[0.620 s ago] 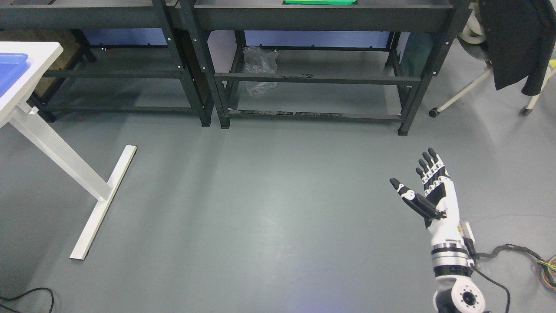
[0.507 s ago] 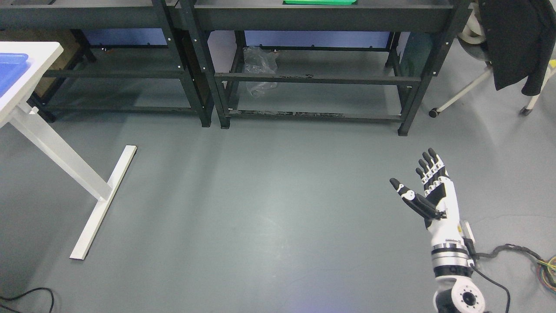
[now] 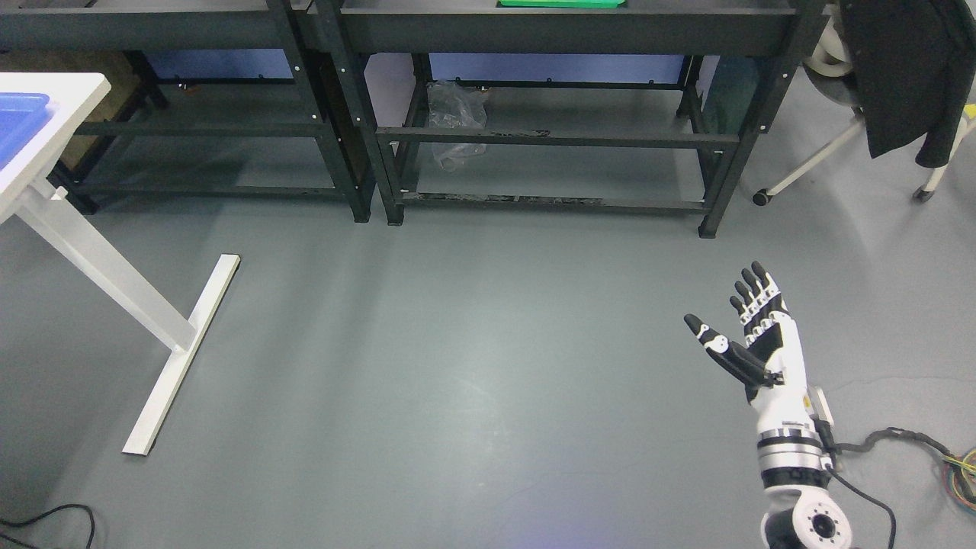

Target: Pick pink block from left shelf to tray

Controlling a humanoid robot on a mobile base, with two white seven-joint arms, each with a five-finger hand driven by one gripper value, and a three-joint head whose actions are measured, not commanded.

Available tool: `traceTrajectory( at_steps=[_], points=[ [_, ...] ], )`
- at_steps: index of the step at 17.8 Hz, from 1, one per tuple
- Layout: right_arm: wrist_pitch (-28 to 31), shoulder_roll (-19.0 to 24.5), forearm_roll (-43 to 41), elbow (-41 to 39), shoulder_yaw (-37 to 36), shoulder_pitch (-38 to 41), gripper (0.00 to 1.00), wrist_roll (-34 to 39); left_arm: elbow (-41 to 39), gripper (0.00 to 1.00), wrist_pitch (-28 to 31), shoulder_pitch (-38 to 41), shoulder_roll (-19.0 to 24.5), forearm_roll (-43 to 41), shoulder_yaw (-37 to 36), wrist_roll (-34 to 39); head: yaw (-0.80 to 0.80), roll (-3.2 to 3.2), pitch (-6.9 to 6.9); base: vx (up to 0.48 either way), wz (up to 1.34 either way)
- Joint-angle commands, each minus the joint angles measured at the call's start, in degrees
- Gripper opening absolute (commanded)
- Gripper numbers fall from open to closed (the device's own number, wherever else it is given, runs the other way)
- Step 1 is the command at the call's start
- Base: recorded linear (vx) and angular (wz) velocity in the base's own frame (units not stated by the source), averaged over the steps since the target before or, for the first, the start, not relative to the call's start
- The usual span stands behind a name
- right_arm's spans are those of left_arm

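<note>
One white-and-black right hand (image 3: 751, 335), fingers spread and empty, hovers over bare grey floor (image 3: 457, 366), well apart from the black metal shelves (image 3: 358, 114).

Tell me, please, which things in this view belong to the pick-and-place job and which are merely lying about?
Belong to the job:
left shelf
blue tray on the white table
right hand, open and empty
The pink block is not in view.

Lying about:
right shelf
green tray
plastic bag
chair with dark jacket
floor cables
</note>
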Motion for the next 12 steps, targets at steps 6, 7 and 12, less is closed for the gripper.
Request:
traceTrajectory(
  at_steps=[6, 7, 12],
  points=[
    [-1.56, -1.0, 8.55, 0.03, -2.45, -0.6, 0.99, -1.14, -1.0, 1.0, -0.02, -1.67, 1.0, 0.0, 0.0, 0.03, 0.0, 0.0, 0.0, 0.011, 0.0],
    [-1.64, -1.0, 16.79, 0.03, -3.24, -0.77, 0.99, -2.62, -1.0, 1.0, -0.02, -1.67, 1.0, 0.0, 0.0, 0.03, 0.0, 0.0, 0.0, 0.064, 0.0],
    [-1.38, -5.25, 53.89, -0.15, -3.95, -1.57, 0.99, -11.42, -1.0, 1.0, -0.02, -1.67, 1.0, 0.0, 0.0, 0.03, 0.0, 0.0, 0.0, 0.142, 0.01]
  ],
)
